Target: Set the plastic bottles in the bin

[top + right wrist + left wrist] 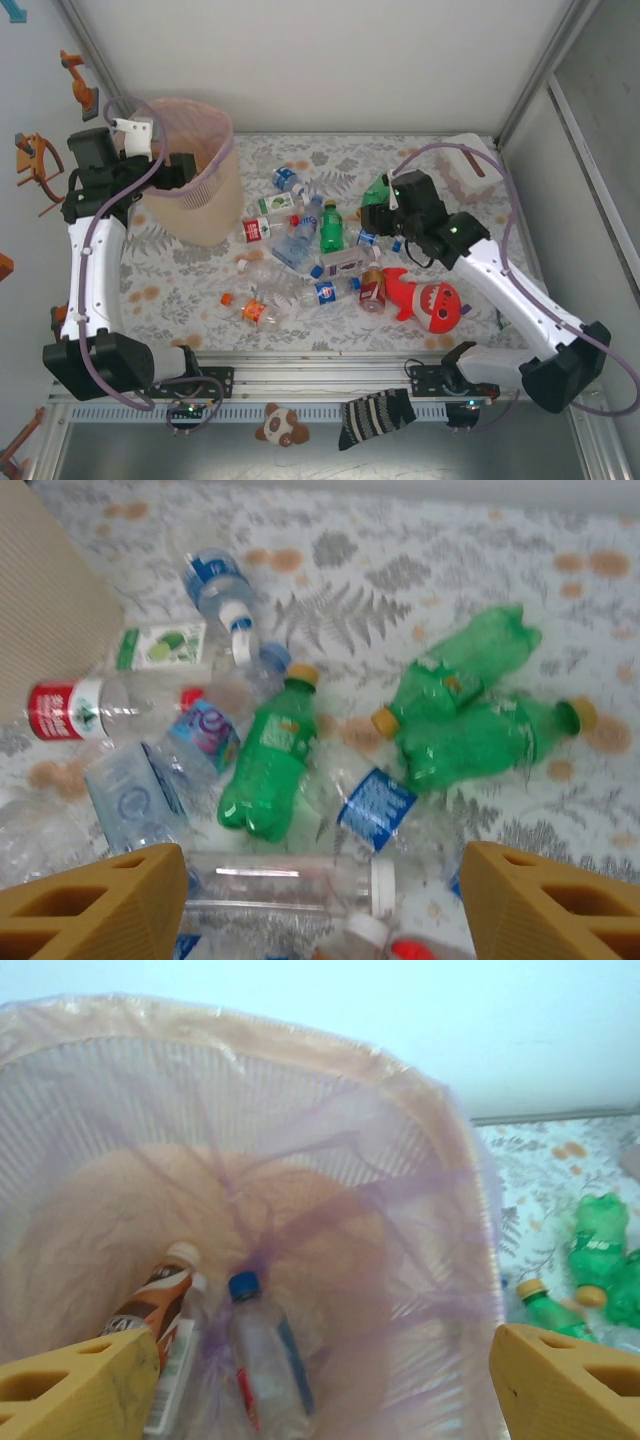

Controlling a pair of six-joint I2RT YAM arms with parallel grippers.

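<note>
At the near edge, by the rail that carries the arm bases, lie a striped sock (375,418) and a small brown-and-white plush toy (282,425). Just beyond them a red shark plush (428,303) rests on the floral tablecloth (180,290), with a small dark-red bottle (372,290) touching its left side. The plastic bottles (300,250) lie in a loose heap across the middle of the cloth, between the two arms. The right gripper (325,910) hangs over the right part of this heap with its fingers partly open. A clear bottle with a white cap (290,880) lies crosswise between them, and neither finger touches it. Past it lie a green bottle with a yellow cap (268,755) and two crumpled green bottles (470,710) side by side. Farther back on the left, the left gripper (320,1390) hovers above the open mouth of the bin (430,1090), fingers wide apart and holding nothing. Down in the pinkish liner (330,1210) lie a brown-labelled bottle (150,1310) and, beside it, a clear bottle with a blue cap (265,1360). A white box (468,165) sits at the far right of the cloth.
</note>
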